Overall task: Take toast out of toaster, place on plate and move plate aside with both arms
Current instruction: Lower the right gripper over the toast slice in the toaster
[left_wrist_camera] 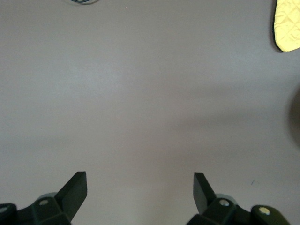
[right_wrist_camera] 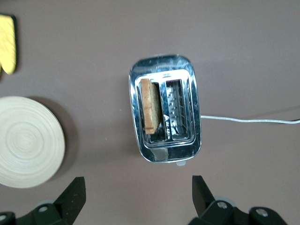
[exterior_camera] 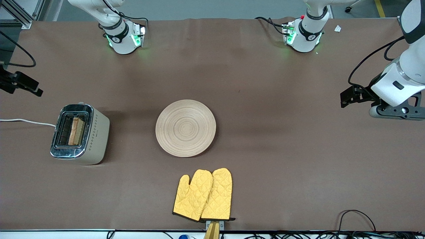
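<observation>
Brown covering is seen over the whole surface, on which the task's things are laid out. The plate, round and of pale wood with ring grain, is found near the middle of the surface, bare. The toast is seen standing on edge in a slot of the toaster, the slot nearer the plate; the second slot is shown vacant in the right wrist view. The toaster, chrome-topped with a cream body, is set toward the right arm's end of the surface, well apart from the plate, and a white cord is led from it to that end's edge. A pair of yellow quilted oven mitts is laid near the surface edge closest to the front camera, nearer to that camera than the plate, with the cuffs almost at the edge.

The right hand is held in the air over the toaster end of the surface, its fingers spread wide with nothing between them; the toaster, toast and plate are looked down on from its wrist camera. The left hand is held over bare surface at the left arm's end, its fingers likewise spread wide and gripping nothing.
</observation>
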### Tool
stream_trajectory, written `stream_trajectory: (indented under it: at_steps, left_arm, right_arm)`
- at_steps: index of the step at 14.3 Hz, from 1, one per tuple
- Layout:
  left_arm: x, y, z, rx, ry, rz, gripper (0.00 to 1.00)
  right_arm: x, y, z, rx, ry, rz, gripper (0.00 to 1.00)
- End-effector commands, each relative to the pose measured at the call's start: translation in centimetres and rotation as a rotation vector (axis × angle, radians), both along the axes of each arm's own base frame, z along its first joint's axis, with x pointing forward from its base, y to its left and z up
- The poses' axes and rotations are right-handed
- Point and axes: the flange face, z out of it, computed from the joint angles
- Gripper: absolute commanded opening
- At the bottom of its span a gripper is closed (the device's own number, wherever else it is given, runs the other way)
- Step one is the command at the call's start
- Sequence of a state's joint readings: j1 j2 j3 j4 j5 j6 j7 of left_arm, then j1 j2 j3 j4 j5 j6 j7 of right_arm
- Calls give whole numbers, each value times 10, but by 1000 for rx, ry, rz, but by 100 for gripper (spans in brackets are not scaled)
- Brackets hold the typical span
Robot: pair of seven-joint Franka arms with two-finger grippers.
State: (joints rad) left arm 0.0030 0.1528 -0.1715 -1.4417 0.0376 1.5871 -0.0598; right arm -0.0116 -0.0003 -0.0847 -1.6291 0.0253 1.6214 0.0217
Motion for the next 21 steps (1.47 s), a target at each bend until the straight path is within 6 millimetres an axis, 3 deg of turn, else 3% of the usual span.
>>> stream_trajectory:
  at_steps: [1, 3, 6, 10, 12, 17, 19, 21]
  left_arm:
    - [-3, 1, 6, 6, -8, 1, 100]
    - [-3, -2, 4, 4, -5, -2, 100]
    - [-2, 0, 4, 1, -6, 3, 100]
    - [-1, 3, 3, -9, -4, 8, 100]
    - [1, 2, 2, -11, -13, 6, 100]
    - [3, 2, -2, -12, -12, 1, 100]
    - [3, 1, -3, -13, -12, 0, 100]
    - [5, 1, -5, -33, -13, -10, 100]
  right_arm:
    - [27, 4, -58, 8, 71, 36, 100]
    - [48, 13, -96, 3, 87, 53, 100]
    - [70, 7, -151, -30, 113, 57, 100]
    - [84, 10, -202, -38, 158, 67, 96]
    - [87, 6, -216, -38, 175, 60, 81]
    - [88, 2, -219, -38, 169, 55, 20]
    - [89, 1, -218, -42, 159, 58, 9]
    - [90, 4, -216, -66, 158, 75, 4]
